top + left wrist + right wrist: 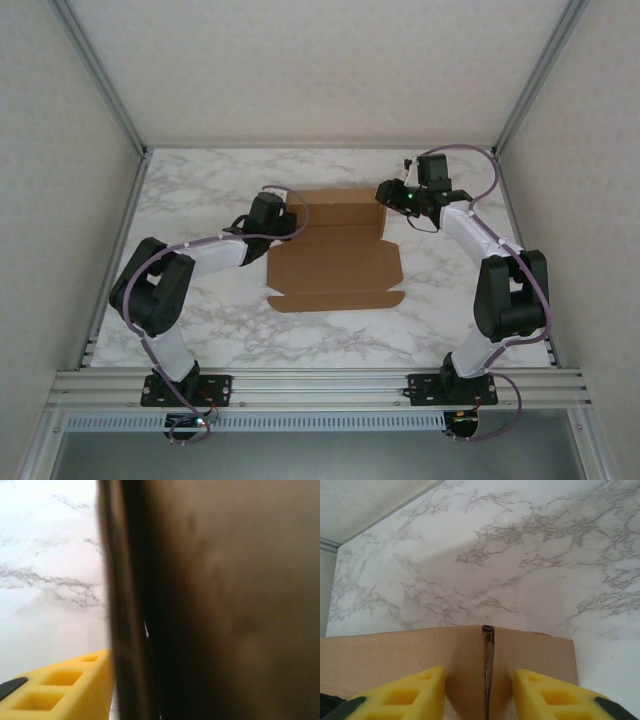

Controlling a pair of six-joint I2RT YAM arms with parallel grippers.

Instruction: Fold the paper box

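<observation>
Your box (pixel 335 265) sits about mid-desk (pixel 200 190), roughly halfway between the left and right edges and a bit closer to the far edge than the near one. It's plain brown cardboard, no print that I can see. From the top camera the big middle panel lies flat. A narrow flap lies flat along its near side, with small notched ends. The far part is narrower than the middle panel, has creases running across it, and looks lifted off the desk.

Your left end effector (pixel 285 222) is right at the box's far-left corner. In the left wrist view the box (pixel 225 605) is so close it's just a dark brown blur with one upright edge. One yellow finger (pixel 65 690) sits just left of that edge, up against it. The other finger is hidden behind the cardboard, so I can't tell whether it's clamped or loose.

Your right end effector (pixel 392 195) is at the far-right corner. Its wrist view shows the two yellow fingers (pixel 410 695) standing apart, one on each side of a thin dark seam where two faces of the box (pixel 420 650) meet. You can see bare cardboard between each finger and the seam, so nothing's pinched there.
</observation>
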